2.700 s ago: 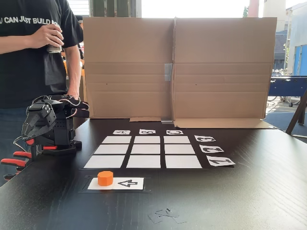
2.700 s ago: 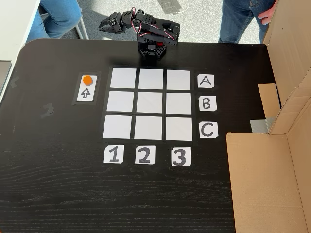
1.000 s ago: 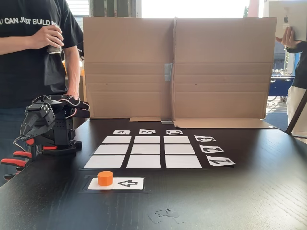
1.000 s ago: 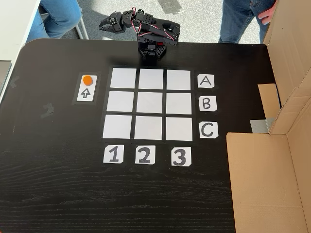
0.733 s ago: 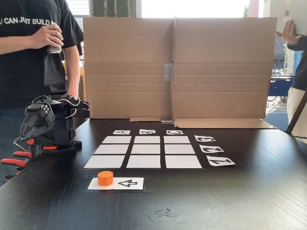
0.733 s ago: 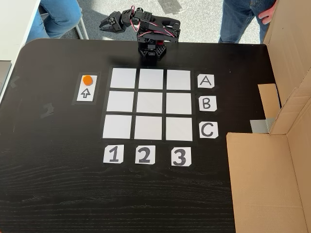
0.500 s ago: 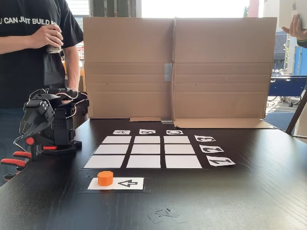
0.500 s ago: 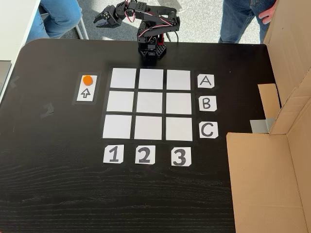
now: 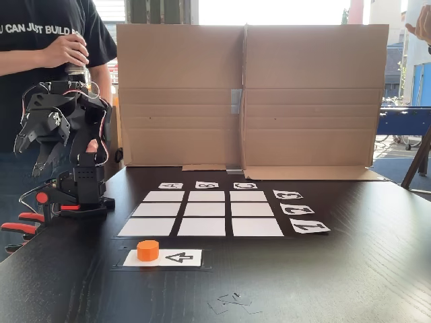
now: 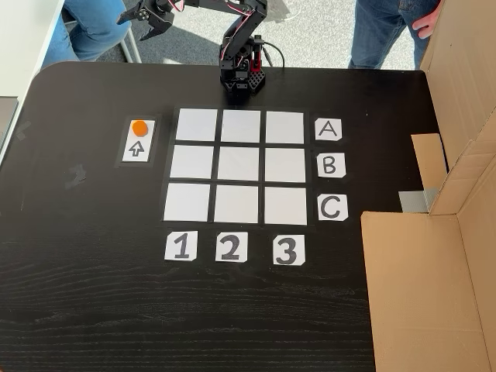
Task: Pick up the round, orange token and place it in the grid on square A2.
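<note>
1. The arm is shown raised from its folded rest posture of half a second ago; the gripper [image 9: 37, 158] is now held high at the left edge of the side-on fixed view, and at the upper left of the downward-looking fixed view [image 10: 146, 22], beyond the table's far edge.
2. The fingers are seen parted and empty, pointing downward; nothing is grasped.
3. The round, orange token [image 10: 139, 128] is left unmoved on the arrow card [image 10: 138, 149], at the left of the grid [image 10: 216, 163] in the downward-looking view; in the side-on view it [image 9: 147, 250] is found low and left of centre.
4. Square A2 [image 10: 241, 127], the middle cell of the row beside label A [image 10: 328, 129], is seen bare.
5. The change is judged to mark the start of the reach; pickup and placement are not yet done.
</note>
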You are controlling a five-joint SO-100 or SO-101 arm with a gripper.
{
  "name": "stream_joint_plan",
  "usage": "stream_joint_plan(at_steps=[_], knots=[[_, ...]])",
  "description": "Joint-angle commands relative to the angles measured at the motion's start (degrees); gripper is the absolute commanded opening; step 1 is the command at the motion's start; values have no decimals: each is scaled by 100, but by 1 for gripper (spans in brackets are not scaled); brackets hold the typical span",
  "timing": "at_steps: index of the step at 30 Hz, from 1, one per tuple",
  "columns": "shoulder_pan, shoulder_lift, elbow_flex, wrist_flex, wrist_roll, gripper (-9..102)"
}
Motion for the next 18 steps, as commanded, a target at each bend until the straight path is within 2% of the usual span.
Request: stream_joint_plan(at_steps=[1, 8, 13, 18], knots=[[-176, -316, -1063, 527, 9, 32], [-729, -1002, -2039, 1178, -18, 32], [-1002, -1503, -2663, 1687, -18, 37], [-1336, -1828, -2804, 1802, -18, 38]])
